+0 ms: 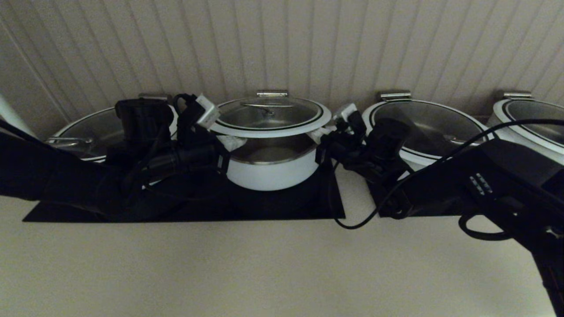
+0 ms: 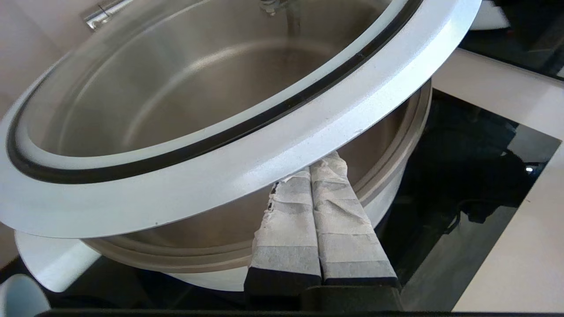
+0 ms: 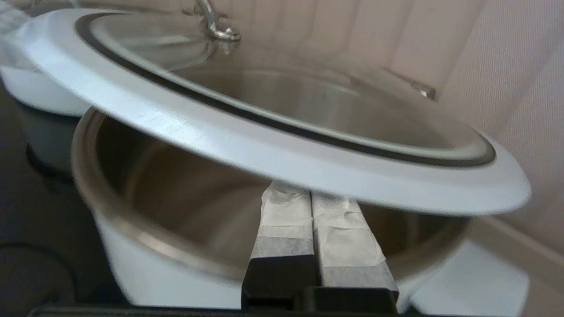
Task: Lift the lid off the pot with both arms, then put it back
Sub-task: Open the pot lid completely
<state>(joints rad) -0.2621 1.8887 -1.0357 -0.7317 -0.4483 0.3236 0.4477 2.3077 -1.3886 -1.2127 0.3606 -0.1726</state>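
Observation:
The lid [image 1: 269, 115], glass with a white rim and steel bar handle, is raised above the pot [image 1: 269, 169], with a clear gap to the pot's steel rim. It rests on both grippers. My left gripper [image 1: 232, 141] is shut, its taped fingers [image 2: 313, 207] pressed together under the lid's white rim [image 2: 246, 171] on the left side. My right gripper [image 1: 320, 132] is shut, its fingers [image 3: 308, 220] under the lid's rim [image 3: 282, 163] on the right side. The pot's steel inside [image 3: 185, 198] shows below the lid.
A black mat [image 1: 282, 204] lies under the pot. Wider white pots with glass lids stand to the left [image 1: 83, 132], to the right [image 1: 427, 125] and at the far right [image 1: 533, 123]. A ribbed wall [image 1: 282, 48] rises close behind. A black cable [image 1: 352, 224] loops over the counter.

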